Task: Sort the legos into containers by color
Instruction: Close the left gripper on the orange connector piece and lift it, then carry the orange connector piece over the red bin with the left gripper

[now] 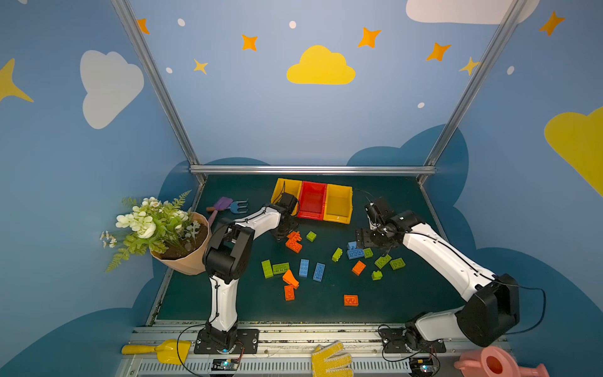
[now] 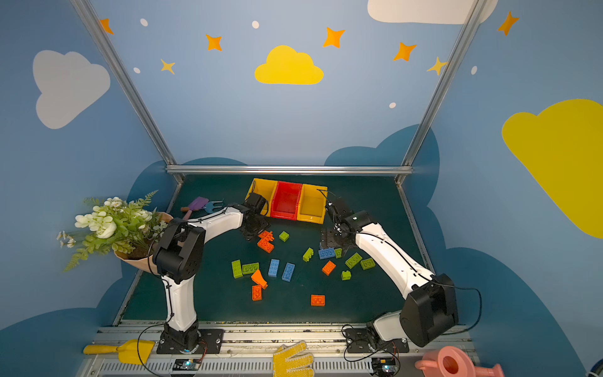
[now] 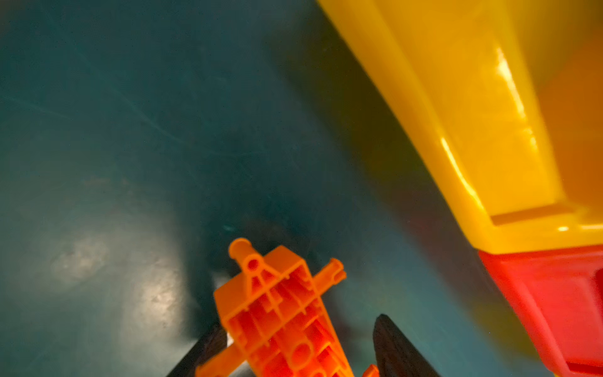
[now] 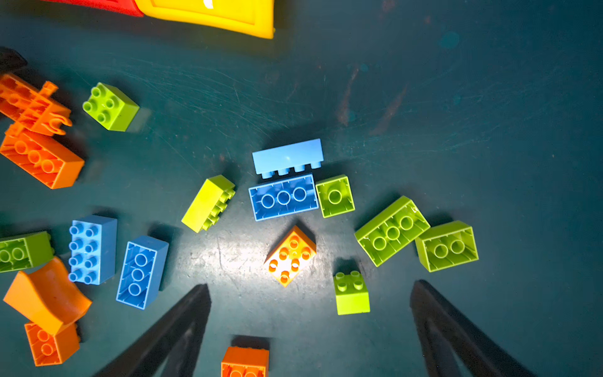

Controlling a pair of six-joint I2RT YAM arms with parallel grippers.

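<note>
Blurry and cut off: an upside-down orange lego [image 3: 270, 303] inside the left gripper [image 3: 300, 323], spread apart, not squeezing, just beside the containers [image 1: 337, 218] by the back edge of the table [image 1: 408, 303]. Right gripper [image 4: 310, 285] wide apart above loose orange, green, blue legos [image 1: 303, 267] mid-table.

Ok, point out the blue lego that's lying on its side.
The blue brick next to the upside-down blue one: its studs point sideways, at that neighbour. No other blue brick lies that way.
</note>
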